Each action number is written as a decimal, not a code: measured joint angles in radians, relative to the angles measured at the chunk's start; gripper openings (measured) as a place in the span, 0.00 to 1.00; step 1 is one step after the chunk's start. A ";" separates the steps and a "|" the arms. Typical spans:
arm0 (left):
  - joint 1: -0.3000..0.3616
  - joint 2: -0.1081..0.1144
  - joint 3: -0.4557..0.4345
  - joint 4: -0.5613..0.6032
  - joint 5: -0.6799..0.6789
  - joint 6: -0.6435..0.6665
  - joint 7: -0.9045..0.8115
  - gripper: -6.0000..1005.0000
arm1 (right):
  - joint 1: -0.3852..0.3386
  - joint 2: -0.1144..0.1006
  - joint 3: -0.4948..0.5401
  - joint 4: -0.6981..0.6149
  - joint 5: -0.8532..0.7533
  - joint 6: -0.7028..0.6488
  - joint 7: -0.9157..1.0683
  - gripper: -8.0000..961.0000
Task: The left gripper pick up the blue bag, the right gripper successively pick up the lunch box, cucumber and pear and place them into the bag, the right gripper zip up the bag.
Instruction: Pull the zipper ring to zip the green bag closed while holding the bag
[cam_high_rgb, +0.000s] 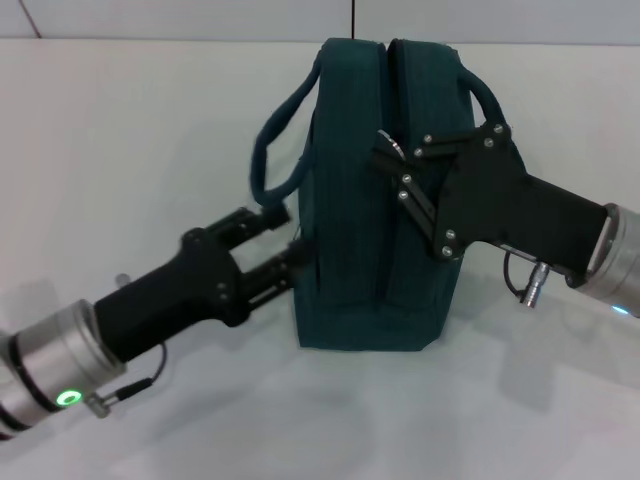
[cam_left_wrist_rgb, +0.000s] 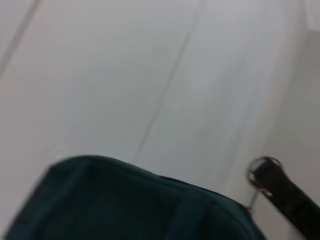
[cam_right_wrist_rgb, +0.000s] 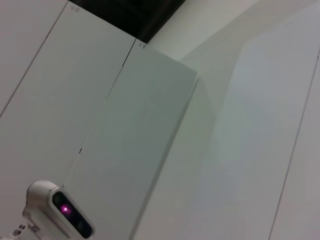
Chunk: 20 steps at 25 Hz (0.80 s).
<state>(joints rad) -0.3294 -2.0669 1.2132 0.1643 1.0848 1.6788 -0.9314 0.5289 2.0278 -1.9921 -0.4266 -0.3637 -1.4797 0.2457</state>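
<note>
Bag, dark teal-blue fabric (cam_high_rgb: 350, 200), stood upright on white table (cam_high_rgb: 120, 120). Left gripper (cam_high_rgb: 285, 245) jaws parted around handle. Right gripper (cam_high_rgb: 392, 160) jaws pinched shut at zipper.

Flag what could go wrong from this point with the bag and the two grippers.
1. The right gripper sits at the zip line on top of the blue bag; a sideways pull could tip the upright bag.
2. The left gripper touches only the bag's side by the handle, so its hold may slip.
3. Whether the bag is fully zipped can't be told; contents aren't visible.
</note>
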 joint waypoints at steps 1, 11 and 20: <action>-0.010 -0.006 0.001 0.000 0.014 0.000 -0.001 0.63 | 0.000 0.000 -0.002 -0.004 0.000 0.005 0.000 0.03; -0.054 -0.027 -0.003 -0.007 0.040 -0.009 -0.032 0.63 | -0.004 0.000 -0.005 -0.011 0.000 0.013 0.000 0.03; -0.060 -0.028 -0.008 -0.014 0.006 -0.022 -0.016 0.60 | -0.017 0.000 -0.005 -0.012 0.012 0.004 0.000 0.03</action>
<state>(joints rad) -0.3897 -2.0944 1.2057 0.1503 1.0909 1.6571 -0.9477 0.5121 2.0279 -1.9971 -0.4387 -0.3517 -1.4754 0.2454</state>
